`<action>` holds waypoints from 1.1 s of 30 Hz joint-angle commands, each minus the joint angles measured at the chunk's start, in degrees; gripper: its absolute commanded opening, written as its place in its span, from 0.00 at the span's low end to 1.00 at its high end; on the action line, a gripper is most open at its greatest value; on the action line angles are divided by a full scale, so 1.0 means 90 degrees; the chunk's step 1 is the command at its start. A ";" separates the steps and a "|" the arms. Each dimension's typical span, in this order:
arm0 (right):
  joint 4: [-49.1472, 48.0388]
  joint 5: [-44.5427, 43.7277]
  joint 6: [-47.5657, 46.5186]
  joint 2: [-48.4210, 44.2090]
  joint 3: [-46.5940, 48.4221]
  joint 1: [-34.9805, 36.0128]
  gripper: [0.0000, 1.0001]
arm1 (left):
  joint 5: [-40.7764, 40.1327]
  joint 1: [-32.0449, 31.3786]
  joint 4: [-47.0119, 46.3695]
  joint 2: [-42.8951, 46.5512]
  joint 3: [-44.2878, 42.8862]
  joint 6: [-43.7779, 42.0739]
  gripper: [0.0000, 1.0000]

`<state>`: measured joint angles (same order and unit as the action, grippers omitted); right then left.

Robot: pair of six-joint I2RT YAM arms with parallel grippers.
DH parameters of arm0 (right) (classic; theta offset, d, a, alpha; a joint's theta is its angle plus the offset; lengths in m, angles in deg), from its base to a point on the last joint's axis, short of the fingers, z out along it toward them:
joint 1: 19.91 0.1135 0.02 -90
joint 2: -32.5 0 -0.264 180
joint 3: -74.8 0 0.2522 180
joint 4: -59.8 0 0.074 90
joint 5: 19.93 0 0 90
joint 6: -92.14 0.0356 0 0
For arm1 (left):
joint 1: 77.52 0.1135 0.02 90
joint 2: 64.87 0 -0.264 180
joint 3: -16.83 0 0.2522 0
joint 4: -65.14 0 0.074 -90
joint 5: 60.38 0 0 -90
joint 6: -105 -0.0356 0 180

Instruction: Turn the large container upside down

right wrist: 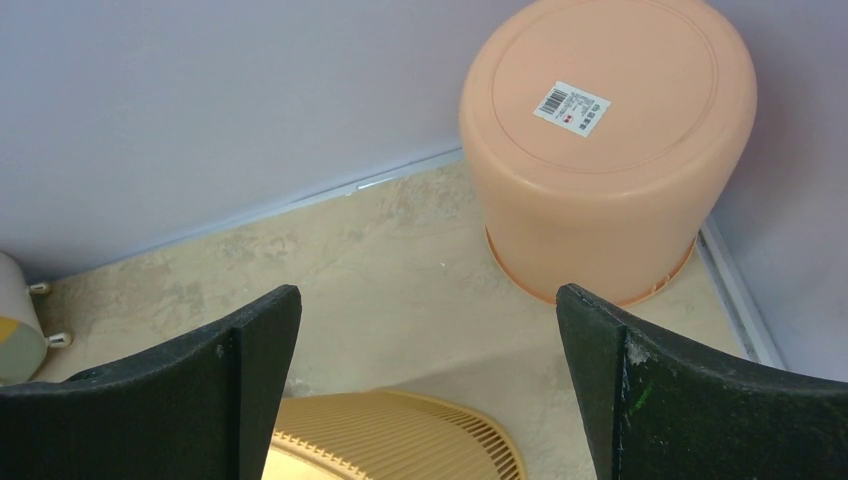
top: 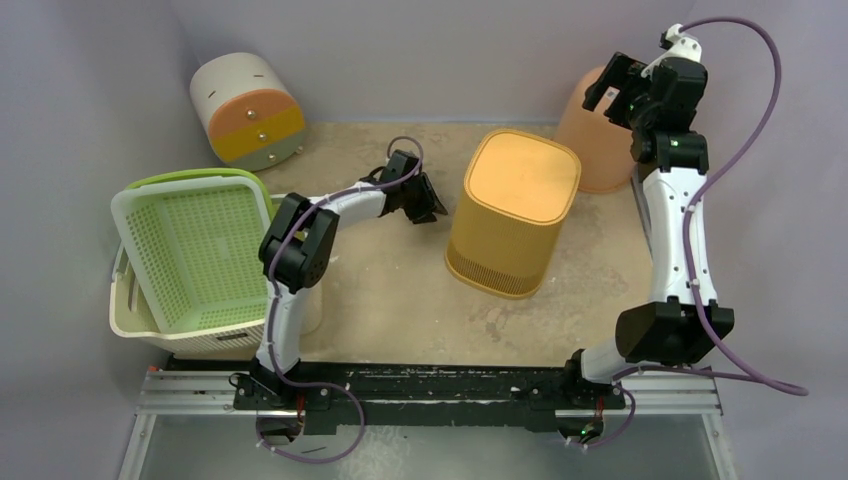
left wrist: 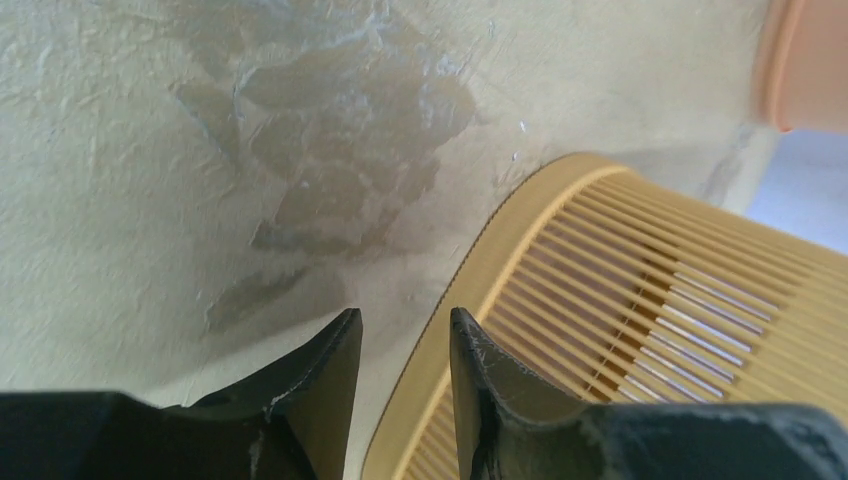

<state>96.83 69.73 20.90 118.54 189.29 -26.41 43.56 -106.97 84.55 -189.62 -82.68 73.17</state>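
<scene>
The large container (top: 515, 205) stands just to the right of the left pincer (left wrist: 405, 330), on the tabletop (top: 400, 300). Whether its rim is touched cannot be told. Its closed base is turned up and its slatted mouth down, with the long axis upright, so the turn is judged done. The left pincer is narrowly parted and nothing is held in it. The right pincer (right wrist: 428, 300) is spread wide and empty, with the container off to its left. A retreat is called for: the left pincer should be drawn straight back, away from the rim, so that nothing is nudged or tipped

Robot lab cell: plain lilac walls (top: 420, 50) around a mottled beige tabletop (top: 390, 300), metal mounting rail (top: 440, 408) at its edge
</scene>
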 commanded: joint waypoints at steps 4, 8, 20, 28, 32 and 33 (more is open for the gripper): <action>-0.0128 0.0186 -0.0115 -0.0224 0.0307 -0.0029 1.00 | 0.0134 -0.0492 0.3250 0.0635 -0.1783 -0.1886 0.35; -0.0138 0.0305 -0.0082 -0.0195 0.0356 -0.0029 1.00 | 0.0598 -0.0611 0.4214 0.0882 -0.1910 -0.2442 0.36; -0.0096 0.0243 -0.0034 -0.0098 0.0375 -0.0029 1.00 | 0.2146 -0.1248 0.3742 0.0690 -0.2099 -0.2380 0.37; -0.0033 -0.0048 0.0006 -0.0111 0.0513 -0.0029 1.00 | 0.2352 -0.1628 0.3089 -0.1276 -0.4899 -0.1584 0.37; 0.0035 -0.0236 0.0055 -0.0167 0.0578 -0.0029 1.00 | 0.2691 -0.1677 0.1575 -0.1557 -0.4694 -0.0578 0.37; 0.0041 -0.0253 0.0059 -0.0188 0.0562 -0.0032 1.00 | 0.2844 -0.1708 0.1211 -0.1579 -0.4526 -0.0352 0.37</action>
<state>97.71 69.53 21.06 118.37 191.89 -26.41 64.43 -122.60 110.89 -203.41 -123.88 60.36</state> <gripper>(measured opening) 0.998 0.369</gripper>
